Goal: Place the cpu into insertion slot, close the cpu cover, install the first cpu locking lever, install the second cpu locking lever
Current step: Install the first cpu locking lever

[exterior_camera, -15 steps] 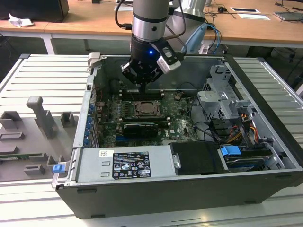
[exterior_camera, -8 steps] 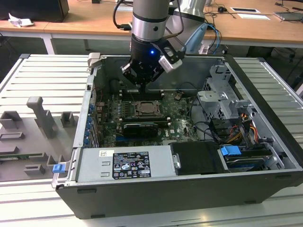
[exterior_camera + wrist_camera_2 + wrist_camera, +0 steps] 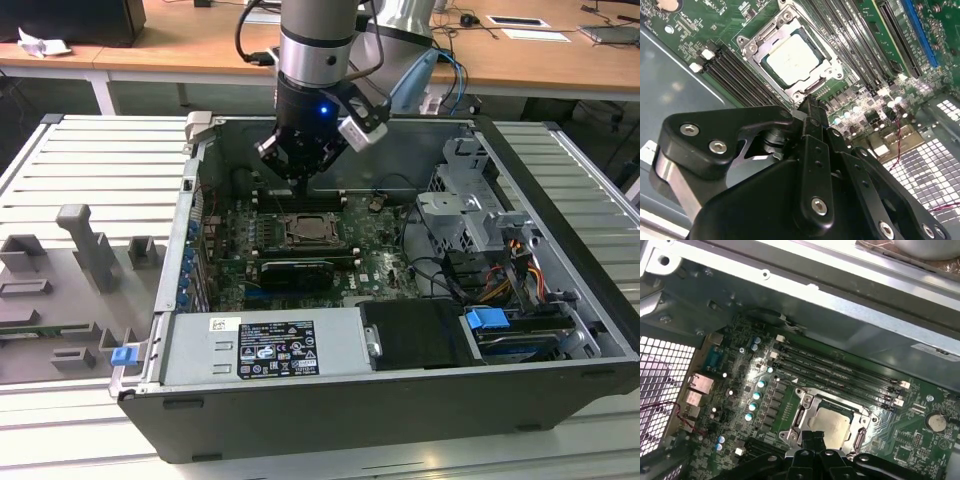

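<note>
The pale square cpu (image 3: 790, 57) lies flat in the insertion slot (image 3: 310, 230) on the green board of an open computer case. Over it lies the silver cpu cover (image 3: 756, 46), its window framing the chip; in the first wrist view the cpu (image 3: 832, 422) and the cover (image 3: 801, 415) look the same. My black gripper (image 3: 810, 102) hangs just above the socket's edge. Its fingers are pressed together with nothing between them. In the exterior view the gripper (image 3: 300, 182) points down a little behind the socket. I cannot tell how the locking levers stand.
Long black memory slots (image 3: 735, 70) flank the socket. A black graphics card (image 3: 297, 270) lies in front of it, and a power supply (image 3: 265, 345) nearer the front. A drive cage (image 3: 470, 210) with cables fills the exterior view's right. Grey fixtures (image 3: 85, 250) stand outside the case.
</note>
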Available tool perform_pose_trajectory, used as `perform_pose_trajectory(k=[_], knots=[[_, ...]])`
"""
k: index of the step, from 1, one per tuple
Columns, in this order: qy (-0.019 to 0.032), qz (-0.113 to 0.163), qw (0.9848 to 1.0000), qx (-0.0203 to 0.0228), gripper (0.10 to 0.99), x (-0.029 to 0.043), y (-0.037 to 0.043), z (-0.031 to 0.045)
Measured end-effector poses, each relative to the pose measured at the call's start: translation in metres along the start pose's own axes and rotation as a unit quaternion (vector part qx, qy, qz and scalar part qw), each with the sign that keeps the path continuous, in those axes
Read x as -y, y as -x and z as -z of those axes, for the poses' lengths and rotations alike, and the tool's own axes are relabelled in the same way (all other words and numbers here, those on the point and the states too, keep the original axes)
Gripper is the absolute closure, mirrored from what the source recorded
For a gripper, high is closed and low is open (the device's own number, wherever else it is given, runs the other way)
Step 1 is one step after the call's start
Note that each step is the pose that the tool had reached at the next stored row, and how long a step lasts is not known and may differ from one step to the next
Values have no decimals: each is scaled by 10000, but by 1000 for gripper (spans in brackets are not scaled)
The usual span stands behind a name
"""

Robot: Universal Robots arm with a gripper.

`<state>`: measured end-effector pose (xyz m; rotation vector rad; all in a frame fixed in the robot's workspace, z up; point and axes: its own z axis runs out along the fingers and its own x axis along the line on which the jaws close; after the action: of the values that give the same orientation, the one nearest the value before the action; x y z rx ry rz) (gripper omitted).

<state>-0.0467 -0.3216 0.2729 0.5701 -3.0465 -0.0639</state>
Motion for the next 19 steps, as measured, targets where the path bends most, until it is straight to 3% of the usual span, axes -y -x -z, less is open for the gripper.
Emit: perform_pose_trajectory(k=[5,12,19], knots=[[-8,233,9997,-11,980,0,0,0],[-20,599,9982,-29,980,1,0,0],[-31,929,9957,-44,980,3,-1,0]])
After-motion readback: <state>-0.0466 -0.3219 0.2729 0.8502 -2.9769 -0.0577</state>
